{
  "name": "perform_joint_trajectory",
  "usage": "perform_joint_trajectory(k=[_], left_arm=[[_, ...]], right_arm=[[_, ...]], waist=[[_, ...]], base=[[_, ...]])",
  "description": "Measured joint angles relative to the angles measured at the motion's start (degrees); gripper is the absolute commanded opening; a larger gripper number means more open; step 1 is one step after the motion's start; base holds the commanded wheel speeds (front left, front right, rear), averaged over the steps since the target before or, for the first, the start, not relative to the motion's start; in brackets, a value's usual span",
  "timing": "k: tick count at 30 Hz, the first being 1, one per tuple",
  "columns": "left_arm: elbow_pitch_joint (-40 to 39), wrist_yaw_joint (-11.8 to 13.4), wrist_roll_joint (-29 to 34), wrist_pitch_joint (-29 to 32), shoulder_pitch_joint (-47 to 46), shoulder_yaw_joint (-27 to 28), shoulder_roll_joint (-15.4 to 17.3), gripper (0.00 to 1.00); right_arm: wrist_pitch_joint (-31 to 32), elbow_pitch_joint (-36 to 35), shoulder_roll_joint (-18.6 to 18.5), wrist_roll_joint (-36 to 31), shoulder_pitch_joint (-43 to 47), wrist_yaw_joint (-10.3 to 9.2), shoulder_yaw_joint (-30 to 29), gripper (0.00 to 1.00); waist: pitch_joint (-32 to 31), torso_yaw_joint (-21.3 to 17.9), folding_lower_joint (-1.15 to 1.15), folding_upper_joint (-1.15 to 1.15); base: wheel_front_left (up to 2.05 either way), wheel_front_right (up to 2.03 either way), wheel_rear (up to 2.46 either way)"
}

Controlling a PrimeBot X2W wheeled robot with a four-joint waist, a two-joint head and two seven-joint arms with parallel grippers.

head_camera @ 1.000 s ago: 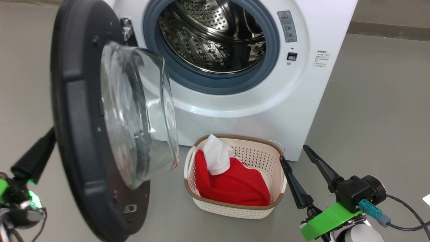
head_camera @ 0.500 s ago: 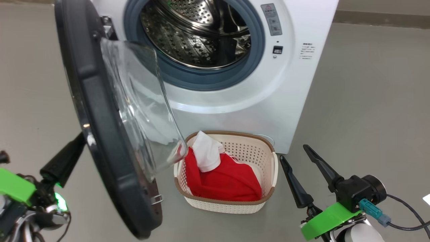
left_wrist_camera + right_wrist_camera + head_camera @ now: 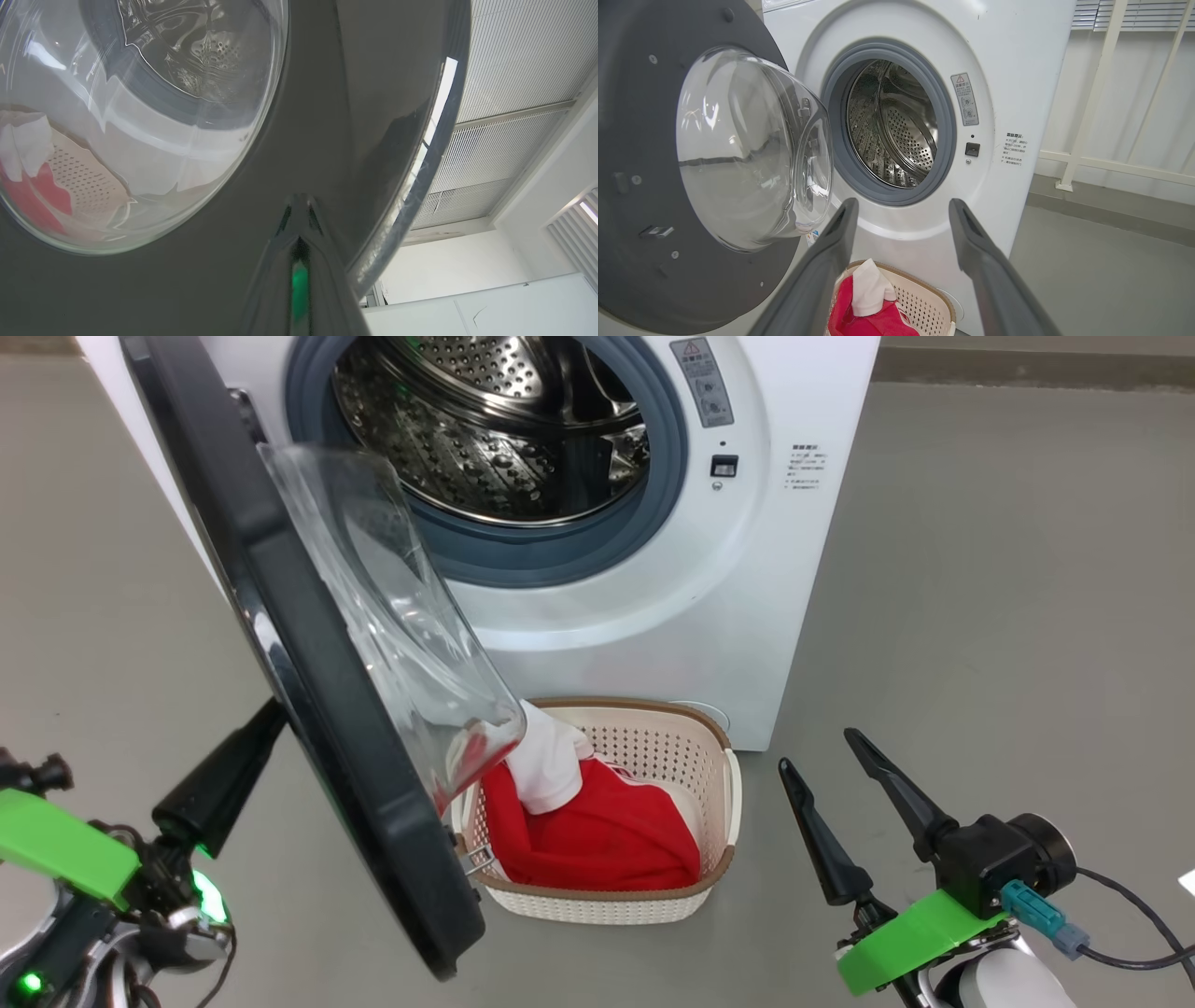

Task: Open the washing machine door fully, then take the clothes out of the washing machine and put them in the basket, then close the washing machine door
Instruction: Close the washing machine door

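Observation:
The white washing machine (image 3: pixel 747 569) stands with its steel drum (image 3: pixel 485 429) showing no clothes inside. Its door (image 3: pixel 308 644), black-rimmed with a clear glass bowl, hangs partly swung out at the left, its lower edge over the basket's left side. My left gripper (image 3: pixel 271 714) is shut, tips pressed against the door's outer black face (image 3: pixel 327 93). The red and white clothes (image 3: pixel 607 831) lie in the cream basket (image 3: pixel 644 705) on the floor before the machine. My right gripper (image 3: pixel 817 751) stands open and empty, right of the basket. In the right wrist view, my right gripper (image 3: pixel 903 205) points at the drum opening (image 3: pixel 896 130).
Grey floor surrounds the machine. A white railing (image 3: pixel 1087 93) runs along the wall to the machine's right. A dark cable (image 3: pixel 1120 915) trails from my right wrist. Through the door glass I see the basket (image 3: pixel 84 182) and clothes (image 3: pixel 28 200).
The door has swung toward the machine, with my shut left gripper following behind it. The head camera has shifted, sliding the whole scene left. The right gripper has moved slightly.

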Motion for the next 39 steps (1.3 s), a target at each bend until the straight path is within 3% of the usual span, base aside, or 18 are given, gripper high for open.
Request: perform_joint_trajectory(k=[6, 7, 8, 9, 16, 23, 26, 32, 39], left_arm=[[-0.4, 0.7, -0.1, -2.7, 0.5, -0.1, -0.1, 0.02], [-0.6, 0.7, -0.1, -3.3, 0.5, 0.1, -0.1, 0.36], [-0.6, 0.7, -0.1, -3.3, 0.5, 0.1, -0.1, 0.91], [-0.9, 0.6, -0.1, -3.8, 0.5, 0.2, -0.1, 1.00], [-3.5, -2.3, 5.6, -9.3, 2.7, 0.5, 0.3, 1.00], [-3.8, -12.6, 23.0, -23.5, 5.7, -1.4, 3.1, 1.00], [-2.8, -15.4, 32.9, -30.5, 7.1, -3.7, 4.7, 1.00], [-0.4, -16.8, 51.4, -45.5, 8.8, -8.6, 7.1, 1.00], [4.7, -16.8, 62.3, -54.2, 12.1, -12.6, 8.1, 1.00]], right_arm=[[0.0, 0.0, 0.0, 0.0, 0.0, 0.00, -0.4, 1.00], [0.0, 0.0, 0.0, 0.0, 0.0, 0.00, -0.4, 1.00], [0.0, 0.0, 0.0, 0.0, 0.0, 0.00, -0.4, 1.00], [0.0, 0.0, 0.0, 0.0, 0.0, 0.00, -0.5, 1.00], [0.0, 0.0, 0.1, 0.0, 0.0, 0.00, -0.7, 1.00], [0.0, 0.0, 0.3, 0.0, 0.0, 0.00, -0.8, 1.00], [0.0, -0.1, 0.3, 0.0, 0.0, 0.00, -0.8, 1.00], [0.0, -0.1, 0.3, 0.0, 0.0, 0.00, -0.7, 1.00], [0.0, -0.1, 0.5, 0.0, 0.2, 0.00, -0.7, 1.00]], waist=[[0.5, -0.3, 0.00, 0.00], [0.5, -0.3, 0.00, 0.00], [0.5, -0.3, 0.00, 0.00], [0.5, -0.2, 0.00, 0.00], [0.3, 0.4, 0.00, 0.00], [0.3, 1.1, 0.00, 0.00], [0.1, 1.2, 0.00, 0.00], [-0.2, 1.4, 0.00, 0.00], [-1.0, 1.2, 0.00, 0.00]], base=[[0.00, 0.00, 0.00], [0.00, 0.00, 0.00], [0.00, 0.00, 0.00], [0.00, 0.00, 0.00], [0.00, 0.00, 0.00], [0.00, 0.00, 0.00], [0.00, 0.00, 0.00], [0.00, 0.00, 0.00], [0.00, 0.00, 0.00]])
